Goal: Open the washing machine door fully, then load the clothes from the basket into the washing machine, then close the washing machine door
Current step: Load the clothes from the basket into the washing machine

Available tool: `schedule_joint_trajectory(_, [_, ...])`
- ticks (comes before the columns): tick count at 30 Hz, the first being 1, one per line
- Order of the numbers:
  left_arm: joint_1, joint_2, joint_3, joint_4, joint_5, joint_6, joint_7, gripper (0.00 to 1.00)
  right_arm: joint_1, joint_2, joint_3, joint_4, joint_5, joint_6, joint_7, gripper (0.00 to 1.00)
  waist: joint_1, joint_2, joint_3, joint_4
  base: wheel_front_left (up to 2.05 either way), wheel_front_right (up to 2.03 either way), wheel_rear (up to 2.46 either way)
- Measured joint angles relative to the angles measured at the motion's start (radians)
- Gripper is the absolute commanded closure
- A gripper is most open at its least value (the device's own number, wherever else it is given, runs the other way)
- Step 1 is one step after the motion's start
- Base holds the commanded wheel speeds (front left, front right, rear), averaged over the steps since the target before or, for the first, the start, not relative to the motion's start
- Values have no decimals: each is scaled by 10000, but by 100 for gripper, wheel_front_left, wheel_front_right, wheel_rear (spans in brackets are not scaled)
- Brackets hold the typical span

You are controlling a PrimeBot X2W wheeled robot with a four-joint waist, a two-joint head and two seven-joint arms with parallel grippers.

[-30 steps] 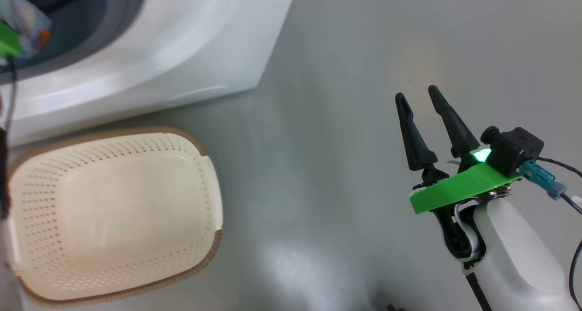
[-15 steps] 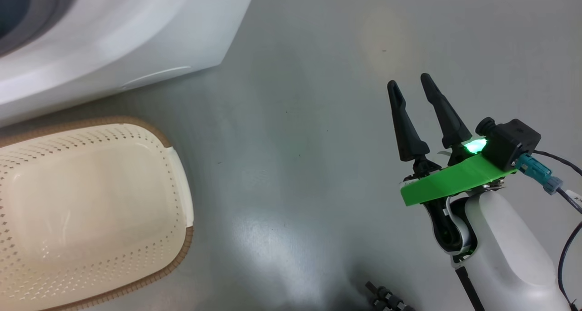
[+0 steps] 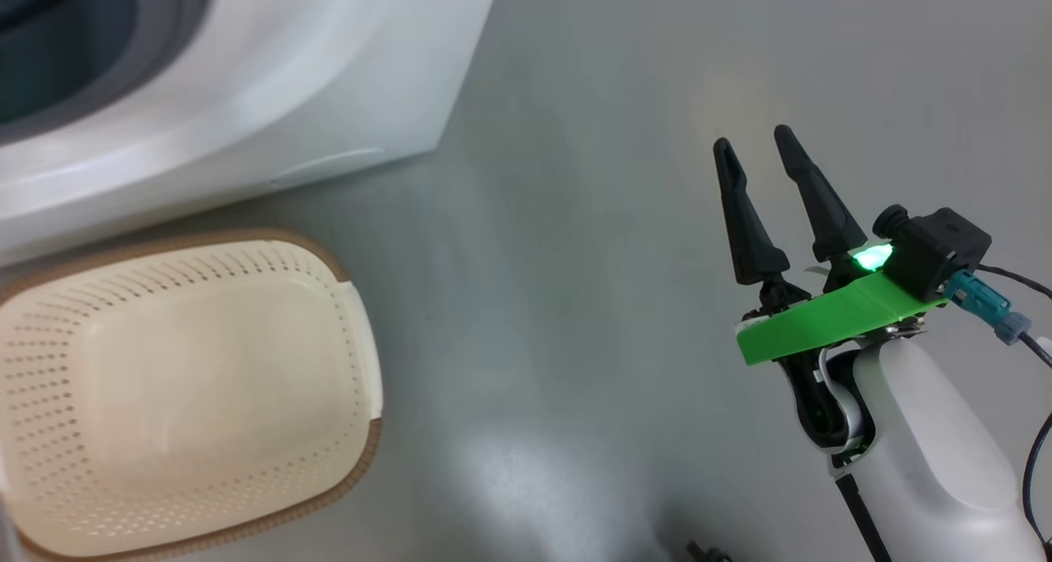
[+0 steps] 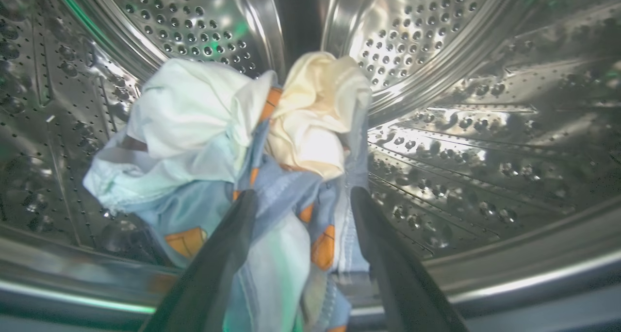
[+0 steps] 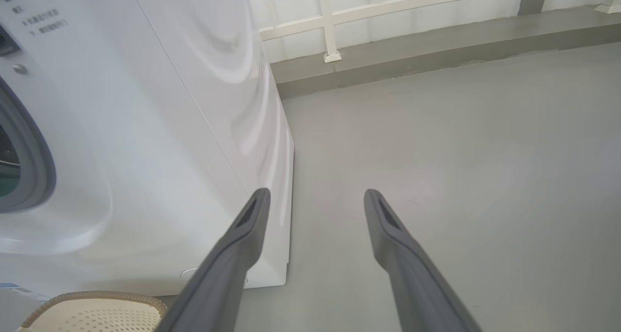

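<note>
Inside the big white boxy front-loading washing machine point(image 3: 329, 69), the left wrist view looks into the perforated steel drum point(image 4: 485, 128). The left claw point(image 4: 303, 196) is well within the drum with its two dark fingers spread. Light blue fabric clothes point(image 4: 194, 108) with orange-brown print and white and cream patches are bunched between and ahead of those fingers. Folds hang down past the fingers towards the machine's lower door rim. The fingers stand as wide apart as those of the other claw and do not look pressed on the cloth.

Just in front of the washing machine, the small cream-white perforated plastic basket point(image 3: 49, 398) with a brown woven-look rim sits on the grey floor point(image 3: 575, 258), close to the machine's lower front edge. The machine's grey rubber gasket point(image 3: 164, 44) curves across the head view's upper left corner.

Well off to the right of the washing machine, the right claw point(image 3: 752, 139) hangs over bare floor with its fingers parted and nothing between them. A bright green plate point(image 3: 822, 324) and a glowing green light sit at its base. In the right wrist view, the same claw point(image 5: 316, 192) points past the machine's front right corner.
</note>
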State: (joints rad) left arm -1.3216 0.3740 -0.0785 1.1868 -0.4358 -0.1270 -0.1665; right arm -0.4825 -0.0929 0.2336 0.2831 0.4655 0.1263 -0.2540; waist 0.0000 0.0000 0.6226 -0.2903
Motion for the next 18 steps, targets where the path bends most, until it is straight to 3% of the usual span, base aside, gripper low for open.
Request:
schedule_joint_trajectory(5, [1202, -451, -481, -186, -128, -15, -564, 0, 35, -63, 121, 165, 2, 0, 0, 0, 0, 0, -588, 242, 0, 0, 0])
schedule_joint_trajectory(10, [2175, -546, -759, -679, -360, -15, -807, 0, 217, -173, 169, 282, 10, 0, 0, 0, 0, 0, -1224, 473, 0, 0, 0])
schedule_joint_trajectory(18, [3847, -1053, -790, -2063, -740, -15, -880, 0, 665, -393, 174, 539, 98, 0, 2, 0, 0, 0, -2267, 844, 0, 0, 0])
